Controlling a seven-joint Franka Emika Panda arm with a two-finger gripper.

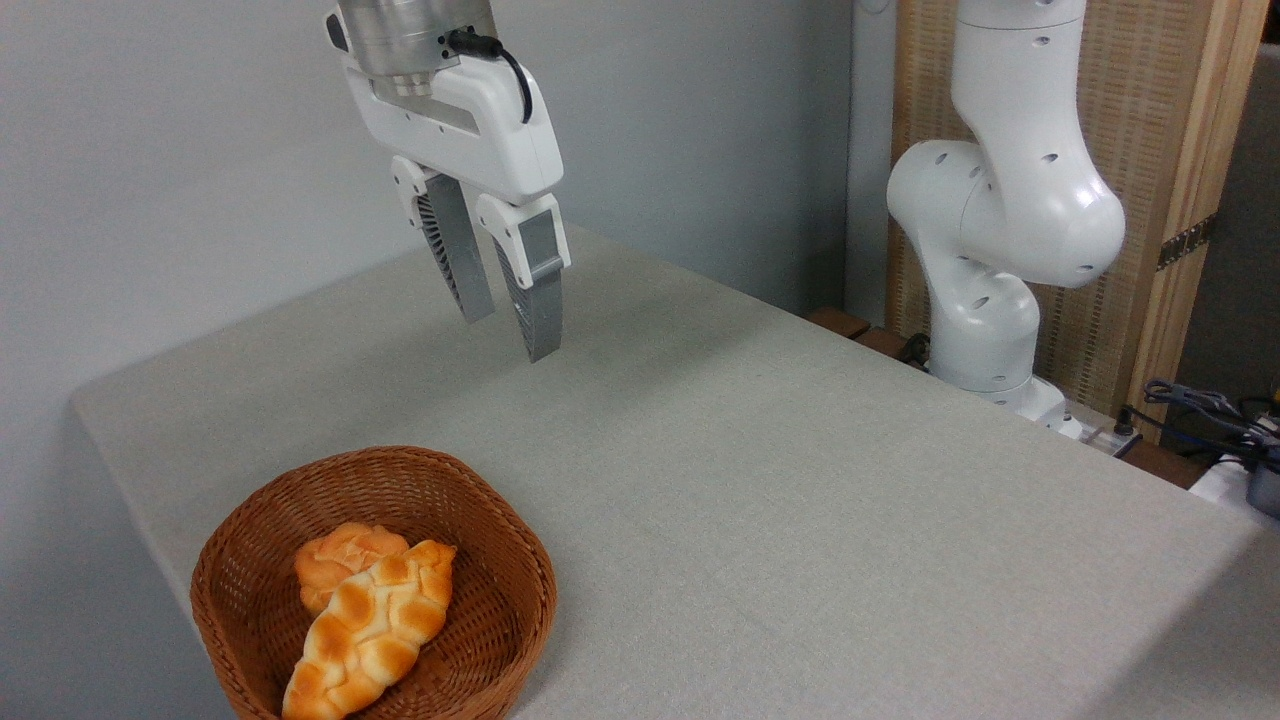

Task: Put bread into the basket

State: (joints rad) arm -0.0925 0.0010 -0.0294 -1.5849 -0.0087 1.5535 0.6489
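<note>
The braided golden bread [368, 628] lies inside the brown wicker basket [520, 570] at the lower left, its tapered end resting toward the near rim. A small round orange bun [340, 560] sits beside it in the same basket. My gripper [508, 335] hangs high above the table, well behind and above the basket, open with nothing between its grey fingers [536, 300].
The grey cloth-covered table [800, 520] stretches to the right of the basket. My arm's white base [985, 300] stands at the far right edge, with cables [1200, 410] and a wooden panel [1170, 150] behind it. The table's left edge runs close to the basket.
</note>
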